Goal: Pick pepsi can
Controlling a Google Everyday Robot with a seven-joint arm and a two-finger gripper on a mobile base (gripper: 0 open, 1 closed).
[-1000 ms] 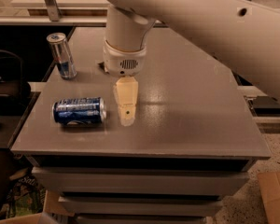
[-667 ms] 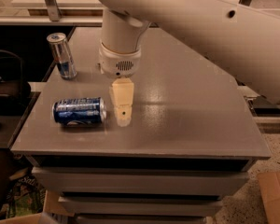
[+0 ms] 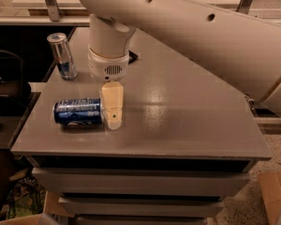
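Observation:
The pepsi can point(image 3: 78, 111), dark blue with white print, lies on its side near the front left of the grey table point(image 3: 192, 116). My gripper point(image 3: 113, 108) hangs from the big white arm, low over the table. It is right next to the can's right end, touching or nearly touching it. The can is not lifted.
A taller slim silver-and-blue can point(image 3: 63, 55) stands upright at the back left corner of the table. A dark chair point(image 3: 4, 88) is to the left of the table. A cardboard box point(image 3: 274, 191) is on the floor at the lower right. The white arm spans the upper right.
My gripper has moved left along the table, closing the gap to the pepsi can's right end. Both cans are where they were.

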